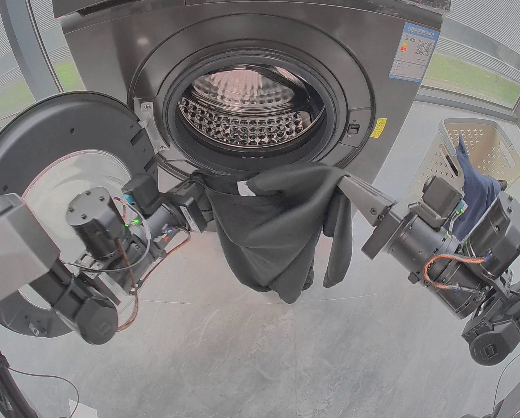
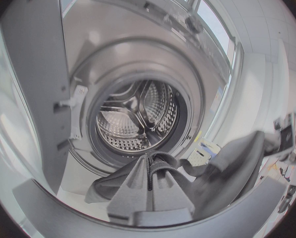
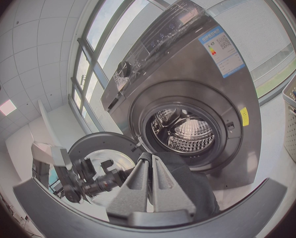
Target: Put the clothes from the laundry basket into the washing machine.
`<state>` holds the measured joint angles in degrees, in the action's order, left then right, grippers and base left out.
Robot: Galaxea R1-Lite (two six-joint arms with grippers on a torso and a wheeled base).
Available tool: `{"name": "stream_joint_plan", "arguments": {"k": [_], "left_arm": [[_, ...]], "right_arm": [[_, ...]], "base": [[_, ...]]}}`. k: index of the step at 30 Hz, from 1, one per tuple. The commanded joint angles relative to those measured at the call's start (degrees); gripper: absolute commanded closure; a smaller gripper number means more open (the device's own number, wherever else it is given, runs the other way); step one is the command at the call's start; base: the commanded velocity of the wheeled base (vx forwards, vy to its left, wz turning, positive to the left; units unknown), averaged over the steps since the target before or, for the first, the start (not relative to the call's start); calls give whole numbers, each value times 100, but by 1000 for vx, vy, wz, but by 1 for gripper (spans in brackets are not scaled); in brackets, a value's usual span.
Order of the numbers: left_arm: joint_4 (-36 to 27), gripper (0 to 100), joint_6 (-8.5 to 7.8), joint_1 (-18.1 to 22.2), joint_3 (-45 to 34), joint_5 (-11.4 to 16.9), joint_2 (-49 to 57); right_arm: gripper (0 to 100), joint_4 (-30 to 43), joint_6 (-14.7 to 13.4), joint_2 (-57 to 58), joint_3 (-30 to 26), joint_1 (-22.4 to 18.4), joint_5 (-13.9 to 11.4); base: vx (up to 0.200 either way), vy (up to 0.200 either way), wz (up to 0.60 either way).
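The big gray washing machine (image 1: pixel 109 47) stands at 12 o'clock in the head view. Its round door (image 1: pixel 51 129) is swung wide open, out at 9 o'clock. You can see right into the shiny drum (image 1: pixel 245 108), and it looks like there are no clothes in it.

Next in size is the dark cloth (image 1: pixel 271 227). It hangs in the middle, just below the round hole of the machine, and droops down toward the floor (image 1: pixel 260 355). It is not inside yet.

The white laundry basket (image 1: pixel 492 124) sits on the floor at 2 o'clock, beside the machine. A blue cloth (image 1: pixel 477 190) hangs over its edge.

The left claw (image 1: pixel 199 198) is pinched tight on the cloth's 9 o'clock side. The right claw (image 1: pixel 344 184) is pinched tight on its 3 o'clock side. The cloth is stretched between them like a little hammock.

I think the step now is carrying this cloth to the hole. Next, the right claw likely lets go, and the left claw needs to go up toward 12 o'clock and push forward, so the low part clears the rim. Then the left claw can let go deep inside. The blue cloth waits for its turn.
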<state>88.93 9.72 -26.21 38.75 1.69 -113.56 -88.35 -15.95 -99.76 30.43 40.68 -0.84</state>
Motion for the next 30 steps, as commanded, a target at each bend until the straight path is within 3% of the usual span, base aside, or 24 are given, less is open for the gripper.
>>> {"name": "stream_joint_plan", "arguments": {"k": [1, 6, 7, 13, 18, 21, 30], "left_arm": [[1, 100, 180, 81, -404, 6, 1011], [10, 100, 153, 2, -342, 50, 1125], [10, 100, 153, -25, -342, 77, 1187], [10, 100, 171, -130, -298, 226, 1415], [1, 100, 171, -174, -237, 235, 1406], [1, 100, 180, -253, -228, 217, 1415], [1, 100, 171, -323, -228, 226, 1415]], "right_arm": [[100, 2, 30, -35, -362, -7, -4], [100, 2, 39, -62, -345, 10, -4], [0, 2, 39, -70, -336, 19, 5], [0, 2, 92, -431, -441, 36, 23], [0, 2, 584, -879, -766, -43, 5], [0, 2, 628, -1160, -863, -43, -74], [0, 2, 628, -1652, -169, 36, -100]], "base": [[0, 0, 0], [0, 0, 0], [0, 0, 0], [0, 0, 0], [0, 0, 0], [0, 0, 0], [0, 0, 0]]}}
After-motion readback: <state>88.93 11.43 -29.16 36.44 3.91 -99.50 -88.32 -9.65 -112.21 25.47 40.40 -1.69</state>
